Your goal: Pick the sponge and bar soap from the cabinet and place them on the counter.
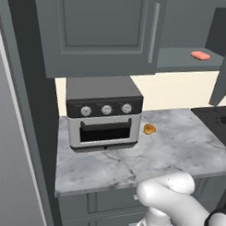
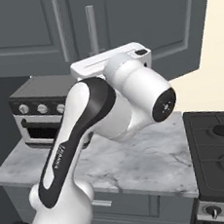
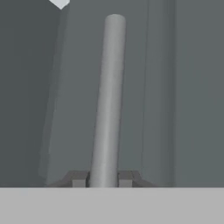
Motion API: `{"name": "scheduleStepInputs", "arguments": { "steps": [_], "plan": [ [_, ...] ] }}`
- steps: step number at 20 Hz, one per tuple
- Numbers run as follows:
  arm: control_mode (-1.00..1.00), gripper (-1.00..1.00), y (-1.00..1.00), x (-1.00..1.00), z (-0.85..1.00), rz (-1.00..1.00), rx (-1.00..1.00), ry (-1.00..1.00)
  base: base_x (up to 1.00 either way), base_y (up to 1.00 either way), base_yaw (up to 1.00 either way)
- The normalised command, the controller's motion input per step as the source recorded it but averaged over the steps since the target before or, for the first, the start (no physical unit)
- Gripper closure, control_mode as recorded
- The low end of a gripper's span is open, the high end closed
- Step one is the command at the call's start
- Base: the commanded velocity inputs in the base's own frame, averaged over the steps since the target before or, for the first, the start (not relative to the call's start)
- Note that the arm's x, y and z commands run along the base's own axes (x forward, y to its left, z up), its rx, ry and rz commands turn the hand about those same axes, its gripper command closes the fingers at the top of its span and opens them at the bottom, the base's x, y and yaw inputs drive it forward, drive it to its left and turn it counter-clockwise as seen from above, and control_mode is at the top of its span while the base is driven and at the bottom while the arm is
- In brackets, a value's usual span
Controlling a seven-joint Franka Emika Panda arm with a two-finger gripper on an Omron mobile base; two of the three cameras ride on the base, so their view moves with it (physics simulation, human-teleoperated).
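Note:
In the hand view a silver bar handle [image 3: 108, 100] of the dark grey cabinet [image 3: 188, 87] stands between my two dark fingertips [image 3: 79, 179]. My gripper [image 3: 103, 179] is shut on its lower end. In the right base view my white hand [image 2: 113, 60] reaches up to the foot of that handle [image 2: 91, 30]. The salmon-pink bar soap [image 1: 200, 55] lies on the cabinet's grey shelf [image 1: 181, 59], seen past a part-open door [image 1: 222, 68]. The sponge is hidden. The marble counter [image 1: 178, 145] runs below the cabinet.
A silver toaster oven [image 1: 104, 115] with three knobs stands on the counter's left part. A glossy orange-yellow lump [image 1: 149, 129] lies beside it. A black stove [image 2: 220, 142] adjoins the counter on the right. Grey drawer fronts [image 1: 107, 200] sit under the slab.

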Motion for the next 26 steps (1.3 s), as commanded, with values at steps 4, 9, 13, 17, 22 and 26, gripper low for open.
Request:
{"name": "scheduleStepInputs", "arguments": {
  "steps": [4,9,13,17,22,26],
  "plan": [
    [-1.0,1.0,-0.32,-0.4,0.16,0.08,0.0,-0.04,0.0,0.0,0.0],
    [-1.0,1.0,-0.3,-0.38,0.12,0.08,0.0,-0.05,0.0,0.0,0.0],
    [-1.0,-1.0,-0.24,-0.28,0.05,0.05,0.0,-0.02,0.0,0.0,0.0],
    [-1.0,-1.0,-0.1,-0.02,0.0,0.0,0.0,0.0,0.0,0.0,0.0],
    [-1.0,-1.0,-0.07,-0.06,-0.03,0.0,0.0,-0.01,0.0,0.0,0.0],
    [-1.0,-1.0,0.01,-0.43,0.0,0.0,0.0,-0.05,0.0,0.0,0.0]
  ]
}}
